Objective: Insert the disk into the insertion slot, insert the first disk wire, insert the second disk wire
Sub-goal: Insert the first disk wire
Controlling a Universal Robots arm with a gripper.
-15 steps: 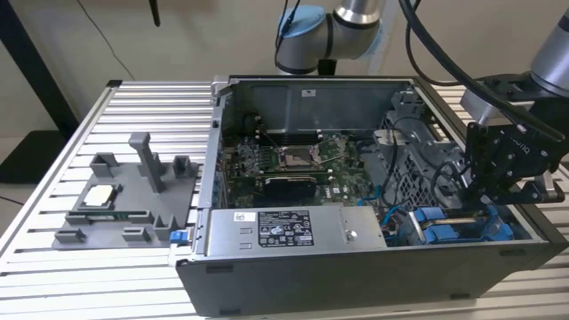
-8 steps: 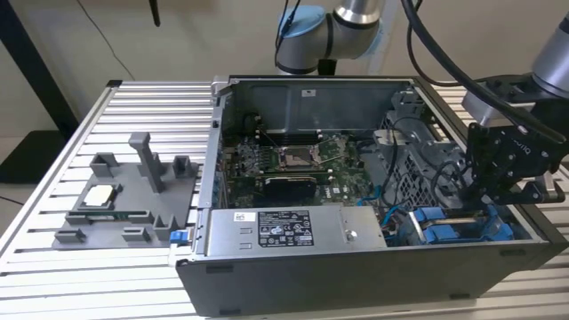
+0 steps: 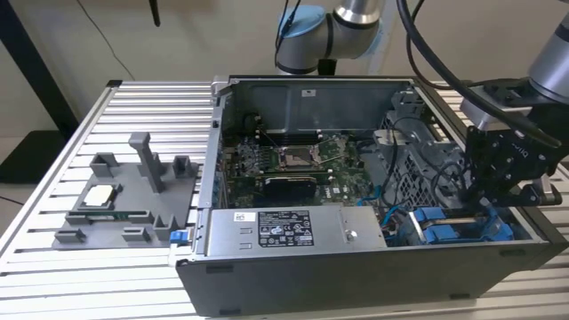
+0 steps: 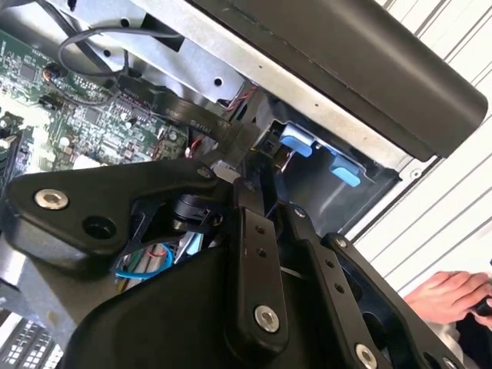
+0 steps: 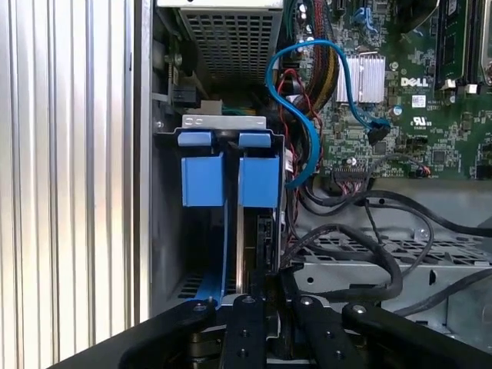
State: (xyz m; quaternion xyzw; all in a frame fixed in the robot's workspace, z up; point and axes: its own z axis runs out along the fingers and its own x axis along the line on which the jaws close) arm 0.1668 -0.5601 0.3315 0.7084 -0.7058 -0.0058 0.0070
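- Bearing the whole job, the slatted table point(image 3: 53, 167) gives the open computer case point(image 3: 356, 293) a ribbed metal footing. I see no clamp on the case, so a sideways shove from the arm could slide it and throw off any alignment.
- Inside the case, the grey power-supply box point(image 3: 294, 230) and the motherboard point(image 3: 294, 160) lie towards the exterior view's left of the work. They look safe unless the arm swings wide.
- The gripper point(image 3: 484, 212) hangs low in the drive bay at the exterior view's right, close to the case wall. It is most likely clamped, not released; the gripper point(image 5: 269, 296) points straight along the bay in the first wrist view. With so little room, a small tilt could knock its black body against the sheet metal.
- The disk point(image 5: 257, 181) stands on edge in the bay, just ahead of the gripper, with the blue carrier tabs at its far end. In the exterior view the disk point(image 3: 440, 227) shows as blue plastic beneath the tool. If it is not square in its slot, more pressure could jam it or crack the carrier.
- A blue cable point(image 5: 313, 154) loops just beside the bay. It could get pinched or snagged.
- Black cables point(image 5: 400, 265) sprawl over the cage nearby, also easy to hook.
- A person's hand point(image 4: 450, 296) rests outside the case, near the arm. A sudden swing could strike it.
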